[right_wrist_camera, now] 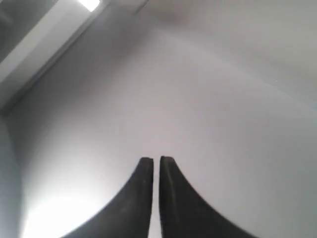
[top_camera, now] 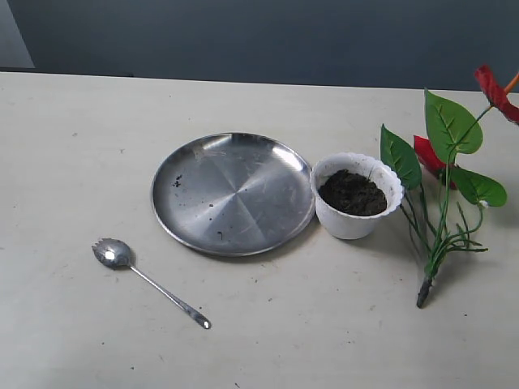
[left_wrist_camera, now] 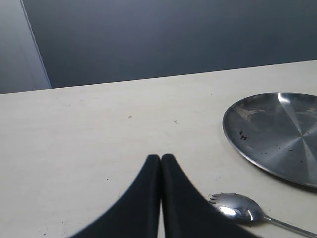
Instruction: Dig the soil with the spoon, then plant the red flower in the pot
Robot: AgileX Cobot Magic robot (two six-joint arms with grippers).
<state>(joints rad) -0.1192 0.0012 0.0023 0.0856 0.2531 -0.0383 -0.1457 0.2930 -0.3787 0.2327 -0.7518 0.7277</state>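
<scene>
On the pale counter we see four things laid out in a loose row. The spoon lies flat at the near left, its small toothed bowl toward the left and its thin handle running away to the right. It touches nothing. Beyond it and to the right sits a round steel plate, speckled with a few dark crumbs. Just beside the plate's right edge, close to touching or touching, stands the pot, white with a scalloped rim, upright. The soil fills it, dark and crumbly, a little below the rim. To the right of the pot the red flower lies on the counter, its bundled stem base pointing toward the near edge, its green leaves and red blooms spreading toward the far right.

Neither arm shows in the exterior view. In our left wrist view the left gripper has its jaws pressed together with nothing between them, and the spoon's bowl lies just beside them. In our right wrist view the right gripper has its jaws nearly together, only a thin slit between, holding nothing, before a plain pale surface.
</scene>
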